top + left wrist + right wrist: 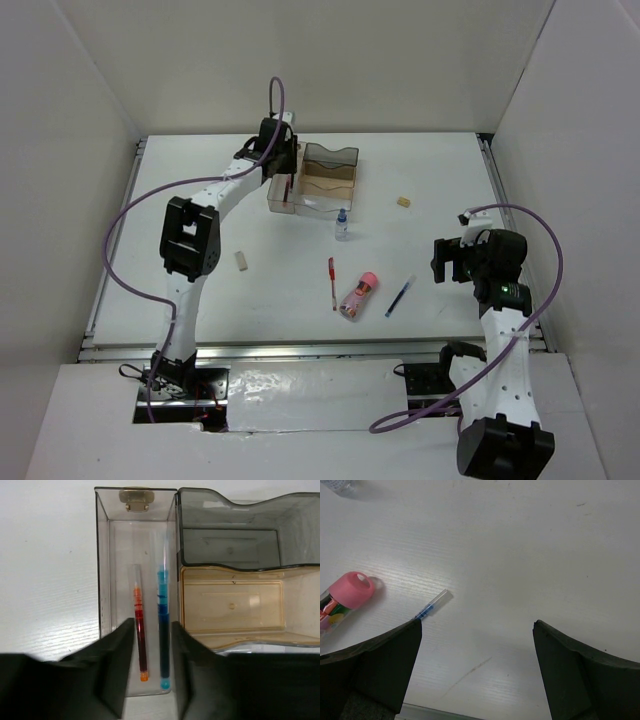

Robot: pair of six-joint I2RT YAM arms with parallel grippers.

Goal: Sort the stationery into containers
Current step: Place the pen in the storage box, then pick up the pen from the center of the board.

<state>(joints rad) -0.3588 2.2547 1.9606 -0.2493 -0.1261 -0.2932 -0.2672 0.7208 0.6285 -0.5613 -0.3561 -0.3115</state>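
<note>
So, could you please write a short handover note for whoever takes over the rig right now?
Left gripper: open, over the tray's narrow compartment.
Right gripper: open, over bare table beside the loose blue pen.
Done: filed red pen and filed blue pen lie side by side in the narrow compartment.
Left, all on the table: loose red pen, loose blue pen, pink tube, bottle, far block, near block. The wider compartments look empty.

Pens (332, 283) (400, 296) (140, 640) (163, 630) x4 (2 in tray (356, 165)), tube (358, 296) x1, bottle (342, 224) x1, blocks (241, 261) (404, 202) x2, tray x1.
</note>
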